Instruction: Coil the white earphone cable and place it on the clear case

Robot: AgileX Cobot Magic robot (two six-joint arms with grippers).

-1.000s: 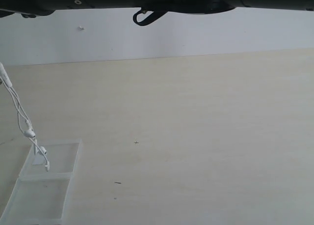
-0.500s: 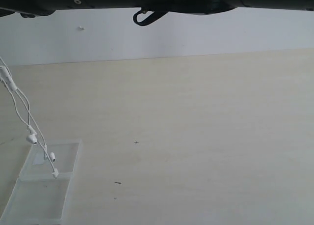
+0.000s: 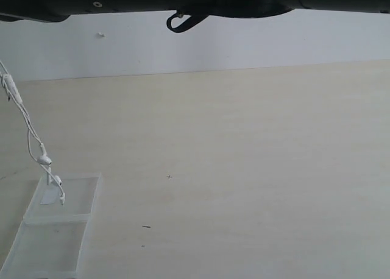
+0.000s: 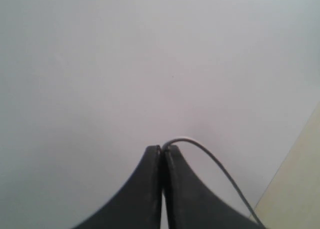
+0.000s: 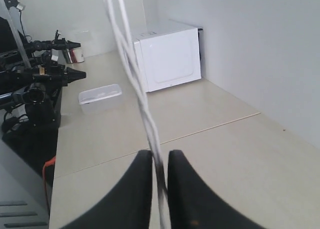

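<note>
The white earphone cable hangs down the far left of the exterior view, its inline remote high up. One earbud dangles just above the clear case. The other earbud hangs over the case's far half, beside the white sticker. In the left wrist view my left gripper is shut, with the cable curving out from its tips. In the right wrist view my right gripper is closed to a narrow gap around two twisted cable strands. Neither gripper shows in the exterior view.
The case lies at the table's front left corner. A dark robot body with a hook spans the top of the exterior view. The right wrist view shows a white microwave, a white tub and black robot arms on distant tables.
The hanging cable swung: the earbuds drifted right and lower, then came back left and up over the case's far half. The inline remote rose slightly.
</note>
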